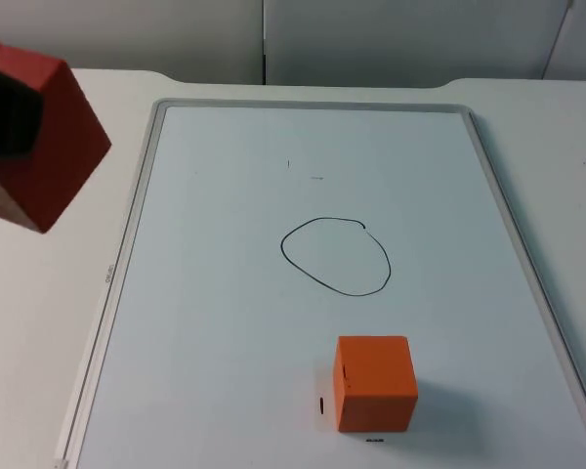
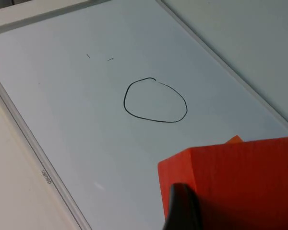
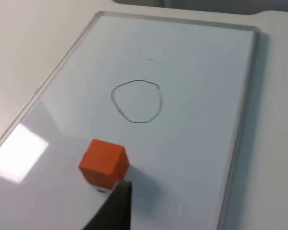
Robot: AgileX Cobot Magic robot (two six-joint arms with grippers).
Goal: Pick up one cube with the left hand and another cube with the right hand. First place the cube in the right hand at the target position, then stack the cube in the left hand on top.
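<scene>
Left end effector is raised over the tabletop's left side, closed on a red cube; left pick done. The orange cube sits on the whiteboard, just beside the drawn circle, not inside it. Right end effector hovers near this cube in its wrist view; whether its fingers are apart or closed cannot be told.

Step in hand, probably: right pick. Next move calls for centring over the orange cube, descending and closing, then placement inside the circle.
</scene>
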